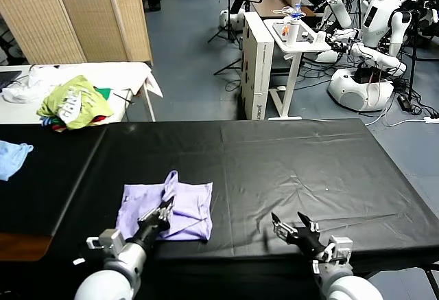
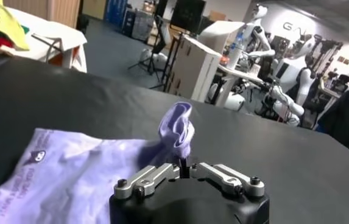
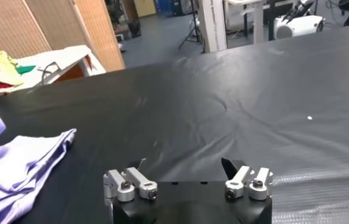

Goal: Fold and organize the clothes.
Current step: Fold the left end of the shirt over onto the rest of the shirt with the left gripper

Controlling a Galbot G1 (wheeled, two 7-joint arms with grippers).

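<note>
The clothes are one light lavender T-shirt (image 1: 188, 207), lying roughly folded on the black table (image 1: 295, 163), left of the middle and near the front edge. My left gripper (image 1: 164, 212) is over the shirt, shut on a pinch of its fabric. From the pinch a twisted ridge of cloth (image 2: 177, 129) stands up above the table. In the left wrist view the shirt (image 2: 77, 179) shows a small dark print, off to the left of the gripper (image 2: 185, 168). My right gripper (image 1: 295, 227) hovers open and empty over bare table near the front right. In the right wrist view it (image 3: 183, 165) has the shirt (image 3: 16, 167) off to one side.
A lime-green and white garment heap (image 1: 72, 104) lies on a white side table (image 1: 130, 73) at the back left. A small light-blue cloth (image 1: 12, 157) sits at the table's left edge. Other robots and a white stand (image 1: 295, 36) are beyond the far edge.
</note>
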